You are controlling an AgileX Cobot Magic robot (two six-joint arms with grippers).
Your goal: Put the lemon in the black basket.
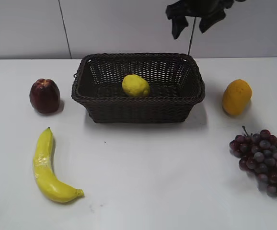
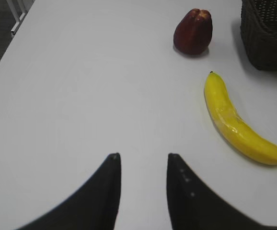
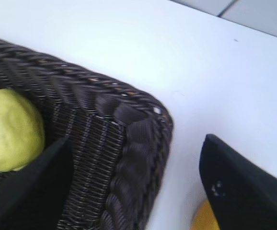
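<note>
One white tabletop (image 1: 143, 191) carries everything. The black basket (image 1: 138, 103) sits toward its far edge, middle, with the lemon (image 1: 135, 86) lying inside on the floor. A banana (image 1: 47, 167) lies near the front left corner, an apple (image 1: 45, 96) by the left edge. My right pincer (image 1: 192, 21) hangs spread wide above the basket's far right corner, empty. My left pincer (image 2: 142, 165) hovers parted, holding nothing.
</note>
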